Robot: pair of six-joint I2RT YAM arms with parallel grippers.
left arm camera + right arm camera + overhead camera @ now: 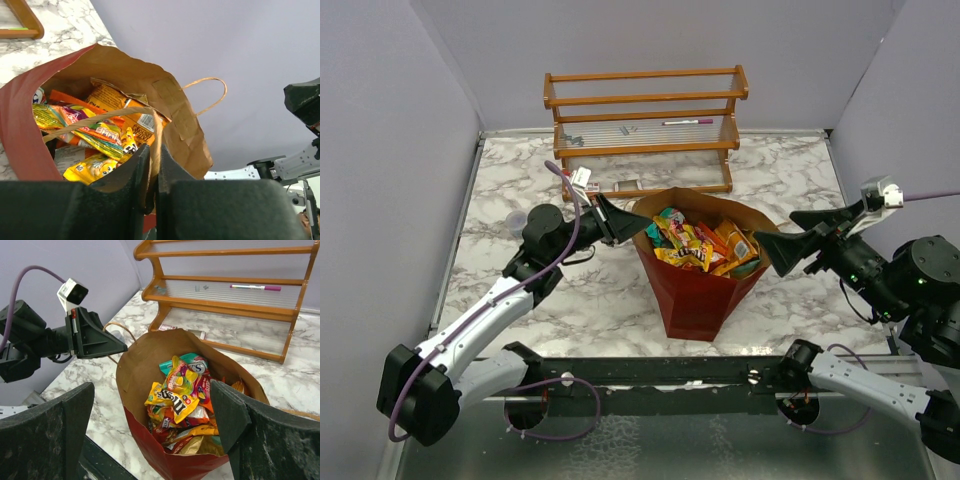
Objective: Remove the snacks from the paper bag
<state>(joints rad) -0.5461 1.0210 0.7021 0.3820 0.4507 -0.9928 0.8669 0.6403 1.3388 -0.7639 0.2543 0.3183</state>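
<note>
The paper bag [695, 300], dark red outside and brown inside, stands open in the middle of the marble table. It holds several snacks [705, 245], mostly orange, yellow and red packets, with a teal one [192, 361] at the back. My left gripper [636, 222] is at the bag's left rim, shut on the tan twine handle [100, 119], which runs down between its jaws [154, 150]. The other twine handle [212, 95] stands free on the far side. My right gripper [778, 232] hangs open at the bag's right rim, above the packets [151, 390], holding nothing.
A wooden rack [645, 125] stands at the back of the table with a pink marker [688, 122] and small clips on its shelf. A small card [627, 185] lies under it. Grey walls close in the left, right and back.
</note>
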